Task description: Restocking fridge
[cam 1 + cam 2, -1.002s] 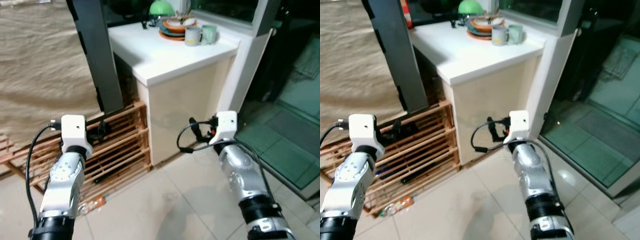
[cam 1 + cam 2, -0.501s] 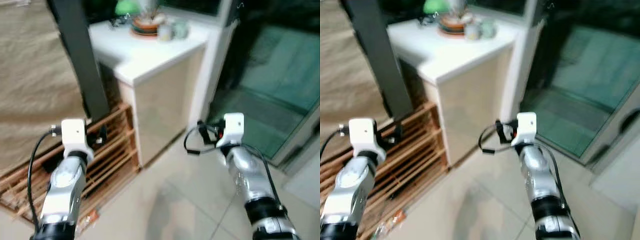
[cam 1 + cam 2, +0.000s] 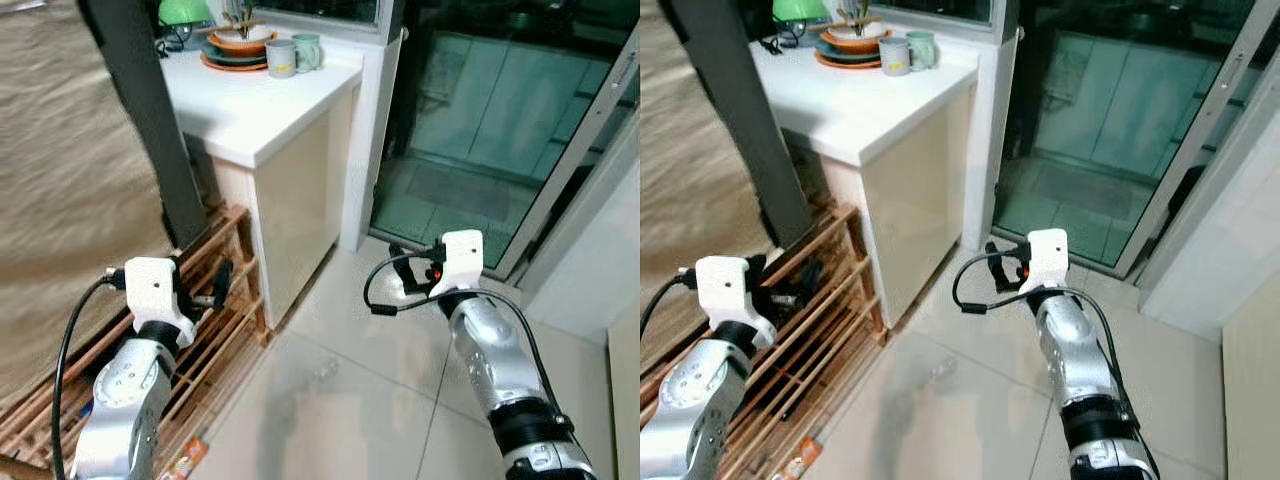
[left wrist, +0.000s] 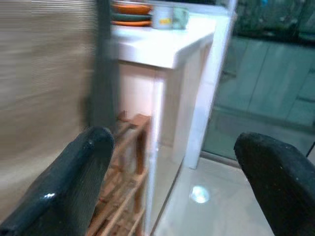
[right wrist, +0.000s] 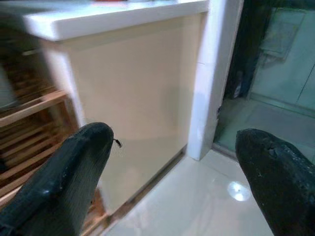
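Both arms are held up in front of me over a pale tiled floor (image 3: 340,400). My left gripper (image 4: 179,162) is open with nothing between its fingers, and it faces a white counter (image 4: 167,46) and a wooden slatted rack (image 4: 130,147). My right gripper (image 5: 174,157) is open too and holds nothing; it faces the cream side panel (image 5: 133,93) of the same counter. On the counter top (image 3: 270,110) stand a stack of orange and dark plates (image 3: 235,45) and two mugs (image 3: 281,58).
The dark grey edge of the fridge stands by the counter, with a beige cloth cover to its left. The low wooden rack (image 3: 215,320) runs along the floor at my left. A glass sliding door (image 3: 500,110) stands ahead on the right.
The whole picture has swung: the counter now lies further left and the glass door shows more fully, so the camera turned right. Both arms keep the same pose.
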You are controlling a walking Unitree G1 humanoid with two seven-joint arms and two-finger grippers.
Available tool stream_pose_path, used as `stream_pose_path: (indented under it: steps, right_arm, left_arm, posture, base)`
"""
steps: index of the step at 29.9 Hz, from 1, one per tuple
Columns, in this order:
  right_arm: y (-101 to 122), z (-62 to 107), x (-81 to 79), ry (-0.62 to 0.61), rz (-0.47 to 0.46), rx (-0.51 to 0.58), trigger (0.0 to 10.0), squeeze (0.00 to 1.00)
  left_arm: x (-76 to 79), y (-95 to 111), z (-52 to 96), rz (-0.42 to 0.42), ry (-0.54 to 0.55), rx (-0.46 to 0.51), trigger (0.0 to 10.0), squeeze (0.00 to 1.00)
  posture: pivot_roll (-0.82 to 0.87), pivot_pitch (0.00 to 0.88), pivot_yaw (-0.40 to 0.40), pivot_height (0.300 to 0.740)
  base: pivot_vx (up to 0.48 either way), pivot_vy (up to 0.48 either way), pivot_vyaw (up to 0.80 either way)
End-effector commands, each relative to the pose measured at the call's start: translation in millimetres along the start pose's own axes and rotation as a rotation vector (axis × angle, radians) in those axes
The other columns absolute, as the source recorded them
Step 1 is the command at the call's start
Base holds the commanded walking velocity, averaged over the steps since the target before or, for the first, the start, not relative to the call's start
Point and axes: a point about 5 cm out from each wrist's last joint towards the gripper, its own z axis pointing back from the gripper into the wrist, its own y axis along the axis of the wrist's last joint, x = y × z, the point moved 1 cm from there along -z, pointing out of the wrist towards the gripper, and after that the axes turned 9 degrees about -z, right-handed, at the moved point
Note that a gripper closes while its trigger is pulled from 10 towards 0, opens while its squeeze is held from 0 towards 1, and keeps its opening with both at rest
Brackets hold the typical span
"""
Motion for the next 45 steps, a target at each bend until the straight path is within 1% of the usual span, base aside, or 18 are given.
stream_pose_path:
  steps: [1, 4, 6, 7, 9, 10, 15, 18, 20, 26, 30, 31, 32, 34, 38, 40, 41, 45]
  right_arm:
    - [5, -2.1, -7.2, 0.025, -0.009, 0.032, 10.0, 0.00]
    - [10, -1.3, -3.7, -0.003, -0.023, 0.073, 10.0, 0.00]
    - [15, 0.6, 1.0, -0.040, -0.046, 0.118, 10.0, 0.00]
    - [19, 2.9, 6.5, -0.083, -0.062, 0.161, 10.0, 0.00]
    - [20, 3.8, 8.2, -0.096, -0.069, 0.176, 10.0, 0.00]
    - [23, 5.6, 11.5, -0.123, -0.080, 0.202, 10.0, 0.00]
    - [23, 5.1, 10.3, -0.123, -0.070, 0.199, 10.0, 0.00]
    - [22, 3.9, 8.7, -0.117, -0.063, 0.196, 10.0, 0.00]
    - [21, 2.7, 6.3, -0.109, -0.055, 0.193, 10.0, 0.00]
    - [20, 1.7, 3.9, -0.101, -0.054, 0.190, 10.0, 0.00]
    - [21, 1.6, 3.2, -0.093, -0.048, 0.191, 10.0, 0.00]
    - [22, 1.7, 2.7, -0.088, -0.043, 0.195, 10.0, 0.00]
    - [25, 1.8, 1.3, -0.072, -0.033, 0.204, 10.0, 0.00]
    - [28, 1.8, 0.2, -0.061, -0.023, 0.211, 10.0, 0.00]
    - [28, 1.6, -0.1, -0.057, -0.020, 0.211, 10.0, 0.00]
    - [29, 1.4, 0.3, -0.062, -0.020, 0.213, 10.0, 0.00]
    - [29, 1.4, 0.3, -0.062, -0.020, 0.213, 10.0, 0.00]
    - [29, 2.3, 5.6, -0.099, -0.027, 0.211, 10.0, 0.00]
  left_arm:
    - [-9.0, 2, 1.5, 0.002, 0.023, 0.002, 10.0, 0.00]
    - [-8.2, 3, -0.2, 0.003, 0.030, 0.031, 10.0, 0.00]
    - [-8.4, 6, -1.8, -0.022, 0.045, 0.072, 10.0, 0.00]
    - [-9.0, 8, -2.4, -0.031, 0.062, 0.108, 10.0, 0.00]
    - [-9.0, 8, -2.5, -0.031, 0.065, 0.118, 10.0, 0.00]
    - [-8.9, 8, -2.1, -0.010, 0.071, 0.122, 10.0, 0.00]
    - [-7.6, 8, -1.6, -0.005, 0.058, 0.116, 10.0, 0.00]
    - [-9.6, 10, -4.4, -0.017, 0.059, 0.121, 10.0, 0.00]
    - [-11.2, 13, -7.6, -0.010, 0.059, 0.135, 10.0, 0.00]
    - [-9.1, 13, -5.6, -0.013, 0.053, 0.138, 10.0, 0.00]
    - [-3.7, 16, -2.6, -0.039, 0.042, 0.151, 10.0, 0.00]
    - [-1.8, 19, -2.3, -0.043, 0.039, 0.163, 10.0, 0.00]
    - [0.6, 26, -2.9, -0.039, 0.040, 0.191, 10.0, 0.00]
    - [1.9, 33, -4.4, -0.035, 0.040, 0.211, 10.0, 0.00]
    - [9.6, 44, -11.2, -0.004, 0.010, 0.231, 10.0, 0.00]
    - [15.0, 48, -15.0, 0.006, -0.022, 0.225, 10.0, 0.00]
    - [15.0, 48, -15.0, 0.006, -0.022, 0.225, 10.0, 0.00]
    - [33.4, 53, -28.7, -0.010, -0.115, 0.200, 10.0, 0.00]
  posture:
    - [-0.10, 0.000, 0.027, 0.740]
    - [-0.10, 0.000, 0.027, 0.740]
    - [-0.11, 0.000, 0.028, 0.740]
    - [-0.11, 0.000, 0.028, 0.740]
    - [-0.11, 0.000, 0.028, 0.740]
    - [-0.11, 0.000, 0.032, 0.740]
    - [-0.11, 0.000, 0.030, 0.740]
    - [-0.11, 0.000, 0.027, 0.740]
    - [-0.11, 0.000, 0.027, 0.740]
    - [-0.11, 0.000, 0.028, 0.740]
    - [-0.11, 0.000, 0.025, 0.740]
    - [-0.11, 0.000, 0.024, 0.740]
    - [-0.11, 0.000, 0.024, 0.740]
    - [-0.11, 0.000, 0.023, 0.740]
    - [-0.11, 0.000, 0.022, 0.740]
    - [-0.11, 0.000, 0.020, 0.740]
    - [-0.11, 0.000, 0.020, 0.740]
    - [-0.11, 0.000, 0.017, 0.740]
  base:
    - [-0.304, 0.375, 0.00]
    - [-0.296, 0.381, 0.00]
    - [-0.276, 0.396, 0.00]
    - [0.000, 0.420, 0.00]
    - [0.000, 0.420, 0.00]
    - [0.000, 0.431, 0.00]
    - [0.000, 0.438, 0.00]
    - [0.000, 0.452, 0.00]
    - [0.000, 0.463, 0.00]
    - [0.000, 0.465, 0.00]
    - [0.000, 0.459, 0.00]
    - [0.000, 0.326, 0.00]
    - [0.000, 0.000, 0.00]
    - [0.000, 0.000, 0.00]
    - [0.000, 0.000, 0.00]
    - [0.000, 0.000, 0.00]
    - [0.000, 0.000, 0.00]
    - [0.000, 0.000, 0.00]
